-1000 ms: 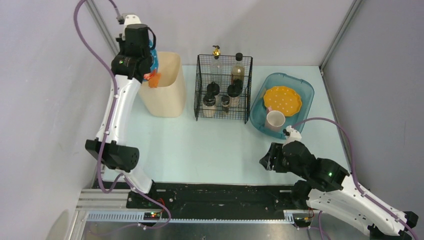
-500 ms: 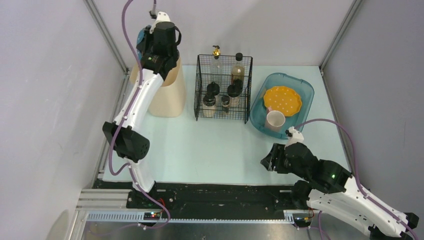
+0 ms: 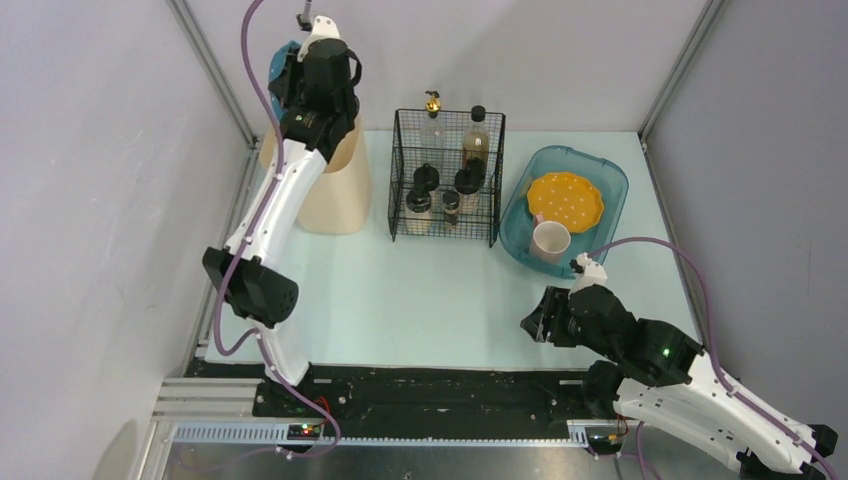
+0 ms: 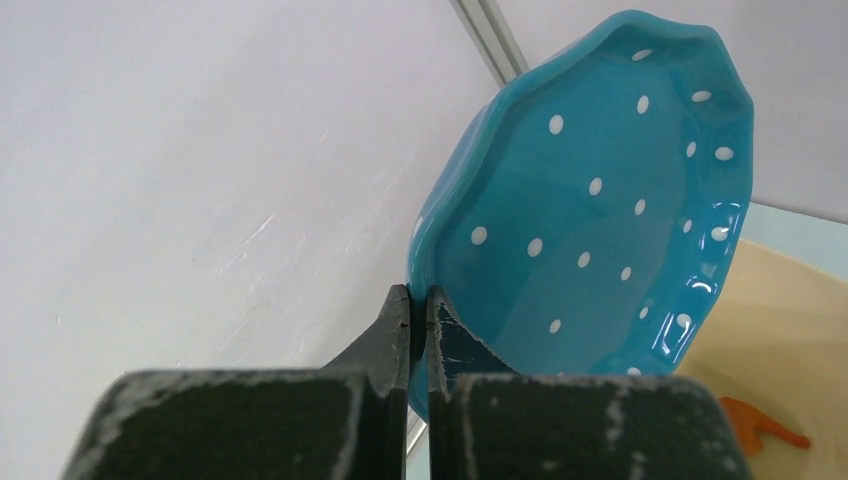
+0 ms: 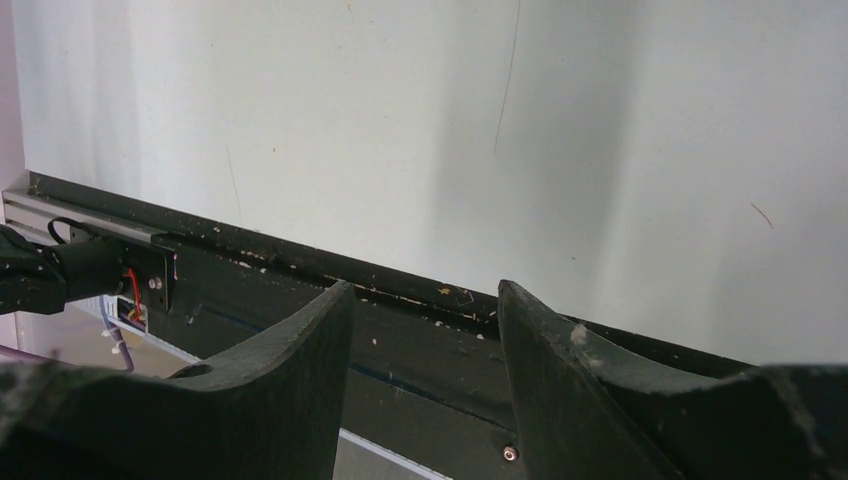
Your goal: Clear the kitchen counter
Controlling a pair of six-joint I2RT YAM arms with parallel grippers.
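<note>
A teal plate [image 4: 600,200] with white dots is tilted on edge above the beige bin [image 3: 335,195], and my left gripper [image 4: 418,300] is shut on its rim. In the top view only a sliver of the plate [image 3: 283,62] shows beside the wrist at the back left corner. An orange scrap [image 4: 765,425] lies inside the bin. My right gripper [image 3: 535,322] hangs open and empty low over the pale mint kitchen counter [image 3: 420,300] near its black front rail; the right wrist view shows its fingers [image 5: 310,340] apart, with mostly the rail and bare counter beyond.
A black wire rack [image 3: 447,175] with several bottles stands at the back middle. To its right, a translucent teal tub [image 3: 610,180] holds a yellow dotted plate [image 3: 566,200] and a pink mug [image 3: 550,240]. Walls and frame posts close in the back and sides.
My left arm has swung its wrist right and back over the bin, still holding the plate. The orange scrap at the bin's rim no longer shows from above. The right arm has stayed put.
</note>
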